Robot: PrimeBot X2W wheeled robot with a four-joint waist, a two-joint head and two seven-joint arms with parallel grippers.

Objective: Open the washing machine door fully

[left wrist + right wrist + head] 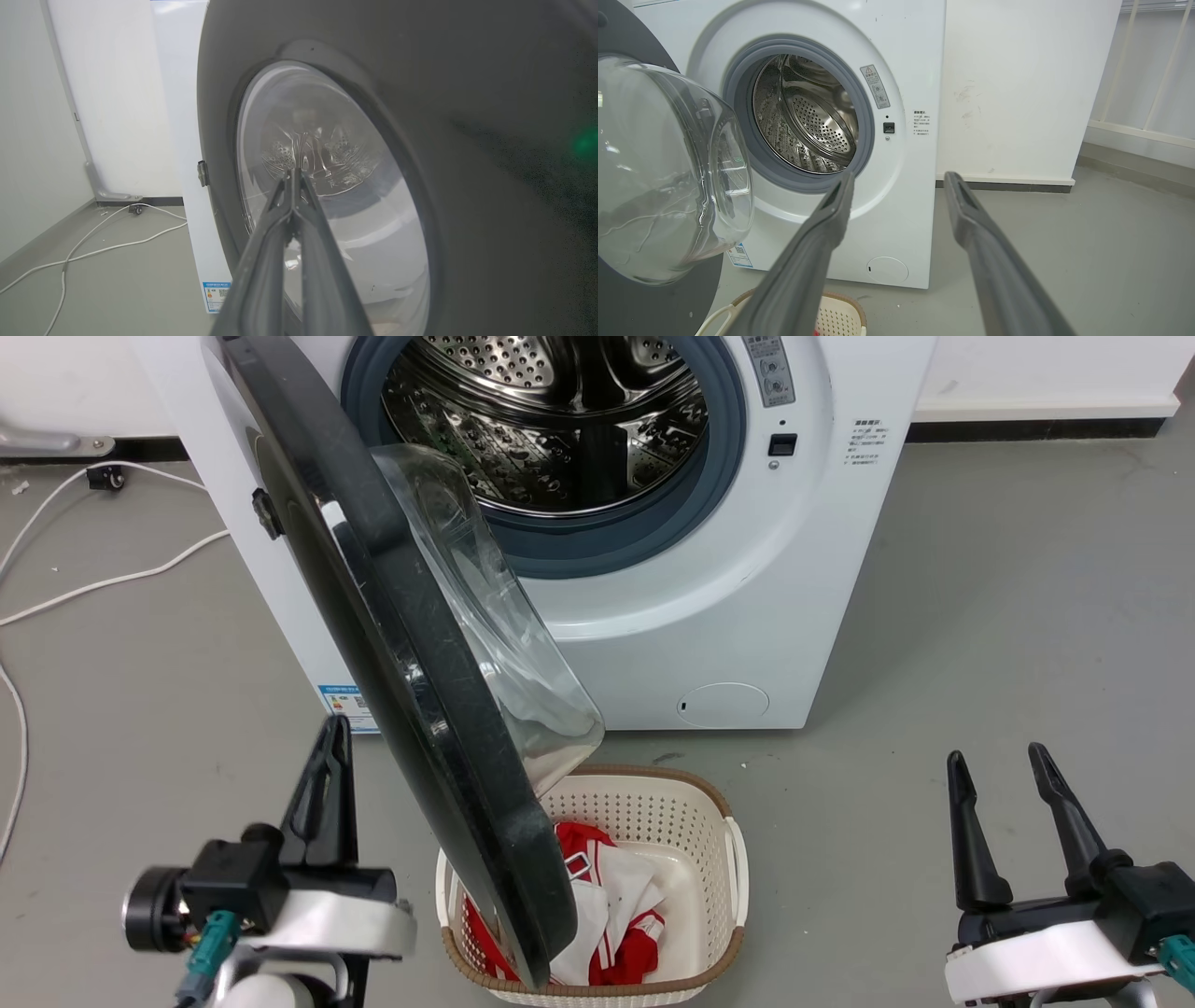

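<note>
The grey floor (934, 663) holds the washing machine (709, 597), and in the head view the washing machine door (401, 644) sticks out about halfway open over a laundry basket (738, 859). The left pincer (322, 793) is squeezed shut on nothing just beside the door's outside, and the right pincer (997, 756) is spread wide and empty, well apart. In the left wrist view the shut fingers point at the door's glass, but I cannot tell if they touch it. In the right wrist view the drum hole is clear, so I think the door is unlatched but not yet swung all the way back.
</note>
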